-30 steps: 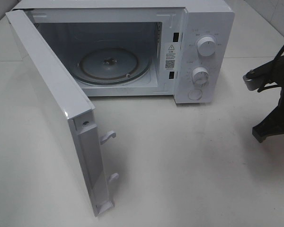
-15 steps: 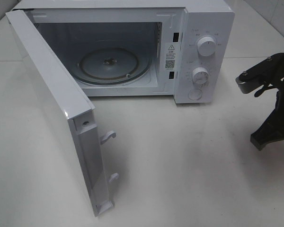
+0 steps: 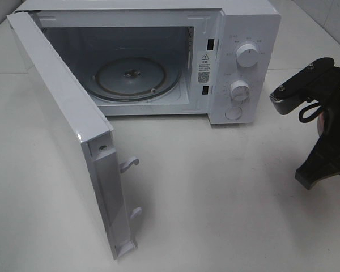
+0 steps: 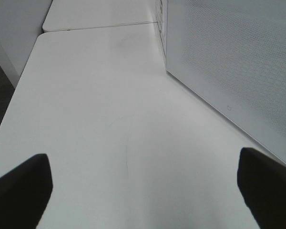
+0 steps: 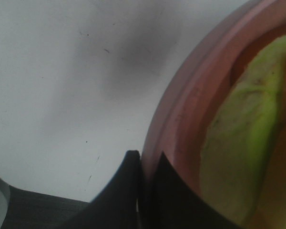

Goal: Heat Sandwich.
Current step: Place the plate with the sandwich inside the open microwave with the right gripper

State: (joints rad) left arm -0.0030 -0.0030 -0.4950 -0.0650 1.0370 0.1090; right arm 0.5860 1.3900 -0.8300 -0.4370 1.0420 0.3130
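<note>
The sandwich [image 5: 243, 143] shows pale bread and green-yellow filling, lying on a round pink plate [image 5: 181, 119]. My right gripper [image 5: 145, 160] is shut on the plate's rim, its dark fingertips pinching the edge. In the exterior high view the right arm [image 3: 323, 130] hangs at the right edge, right of the microwave [image 3: 238, 56]; the sandwich is out of that view. The microwave door [image 3: 62, 124] stands wide open and the glass turntable [image 3: 133, 76] inside is bare. My left gripper [image 4: 143, 191] is open over the white table with nothing between its fingers [image 4: 24, 186].
The open door juts out toward the front left, with two latch hooks [image 3: 129, 164] on its edge. Two knobs [image 3: 247, 55] sit on the microwave's right panel. The door's perforated outer face [image 4: 229, 57] stands close beside the left gripper. The white table [image 3: 215, 198] spreads in front.
The right arm has moved left, further into the exterior high view and closer to the microwave's control panel. Microwave and door are unmoved.
</note>
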